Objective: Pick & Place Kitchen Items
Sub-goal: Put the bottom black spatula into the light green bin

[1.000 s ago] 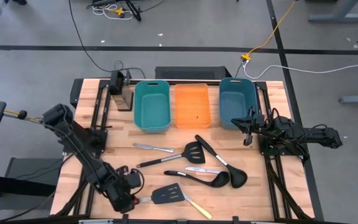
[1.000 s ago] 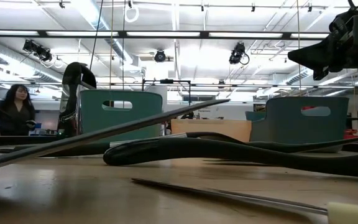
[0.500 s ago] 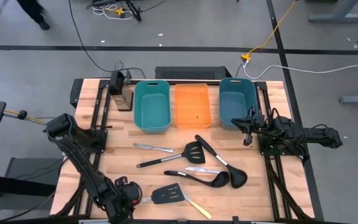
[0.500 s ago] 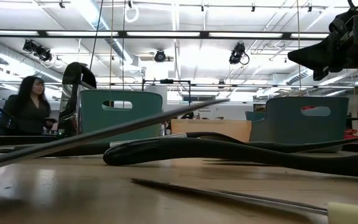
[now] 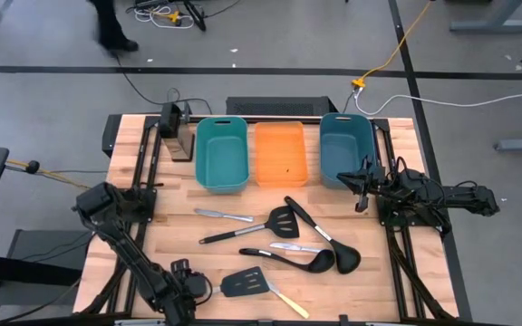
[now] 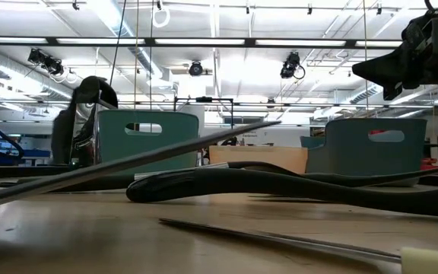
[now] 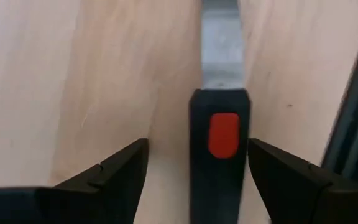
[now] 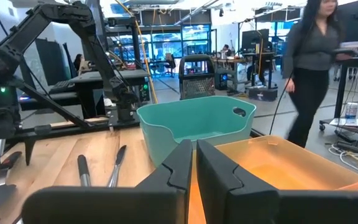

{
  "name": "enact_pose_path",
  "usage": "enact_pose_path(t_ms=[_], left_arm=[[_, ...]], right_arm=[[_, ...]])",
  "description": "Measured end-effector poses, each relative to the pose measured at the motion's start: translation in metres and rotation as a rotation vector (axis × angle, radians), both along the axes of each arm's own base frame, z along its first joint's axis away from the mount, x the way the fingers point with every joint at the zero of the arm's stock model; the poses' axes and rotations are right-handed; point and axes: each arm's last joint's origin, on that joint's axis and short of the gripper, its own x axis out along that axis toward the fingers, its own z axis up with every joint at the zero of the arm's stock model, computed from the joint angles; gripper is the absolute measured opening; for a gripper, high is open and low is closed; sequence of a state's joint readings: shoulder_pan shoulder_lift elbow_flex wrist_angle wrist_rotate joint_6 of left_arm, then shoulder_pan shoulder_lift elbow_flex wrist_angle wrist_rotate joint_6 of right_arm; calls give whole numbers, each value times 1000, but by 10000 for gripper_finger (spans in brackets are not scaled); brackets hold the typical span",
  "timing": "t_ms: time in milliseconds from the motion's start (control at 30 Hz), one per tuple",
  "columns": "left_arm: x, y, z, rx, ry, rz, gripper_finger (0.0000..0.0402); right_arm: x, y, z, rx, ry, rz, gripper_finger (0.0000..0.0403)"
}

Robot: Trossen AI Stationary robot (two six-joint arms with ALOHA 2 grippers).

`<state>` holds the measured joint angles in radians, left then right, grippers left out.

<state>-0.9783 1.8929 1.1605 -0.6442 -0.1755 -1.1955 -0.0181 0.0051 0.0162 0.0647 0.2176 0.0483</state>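
Note:
A black spatula point(image 5: 241, 284) lies flat near the table's near edge. Its handle end carries a red patch point(image 7: 223, 134). My left gripper point(image 5: 198, 291) is open and low over the table, level with the handle. One finger point(image 7: 123, 168) stands off one side of the handle and the other point(image 7: 278, 165) stands close beside the opposite side. Several more utensils lie mid-table: a black spatula point(image 5: 284, 220), two black ladles point(image 5: 333, 243) point(image 5: 302, 261) and two small silver knives point(image 5: 223, 215) point(image 5: 294, 246). A cream-handled knife point(image 5: 285, 302) lies by the near edge. My right gripper point(image 5: 362, 188) is shut and empty beside the dark teal bin point(image 5: 346, 149).
A teal bin point(image 5: 221, 152), an orange bin point(image 5: 280, 152) and the dark teal bin stand in a row at the far edge. A black stand point(image 5: 176, 131) is at the far left. Bare wood shows left of the utensils. A person walks on the floor beyond the table point(image 8: 309, 56).
My left arm has swung toward the table's near edge. Its gripper has settled low at the handle end of the red-patched spatula. The spatula has not moved. A person has walked across the room behind the table.

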Motion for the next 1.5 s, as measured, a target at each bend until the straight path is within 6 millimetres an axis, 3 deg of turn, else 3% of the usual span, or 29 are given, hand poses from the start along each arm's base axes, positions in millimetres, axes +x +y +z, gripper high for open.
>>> enact_pose_path(t_ms=[267,633,867,1167,1500], left_arm=[[-1,0,-1,33,-23,-25,253],[-3,3,-2,54,11,-33,116],[-4,4,4,35,12,-35,116],[-9,14,40,39,-103,-94,116],[-19,43,101,109,-340,-159,116]], right_arm=[[0,0,0,4,2,0,32],[0,0,-2,0,18,-2,32],[0,0,-2,-1,18,-2,32],[0,0,-2,-1,18,-3,32],[0,0,-2,14,15,-1,32]])
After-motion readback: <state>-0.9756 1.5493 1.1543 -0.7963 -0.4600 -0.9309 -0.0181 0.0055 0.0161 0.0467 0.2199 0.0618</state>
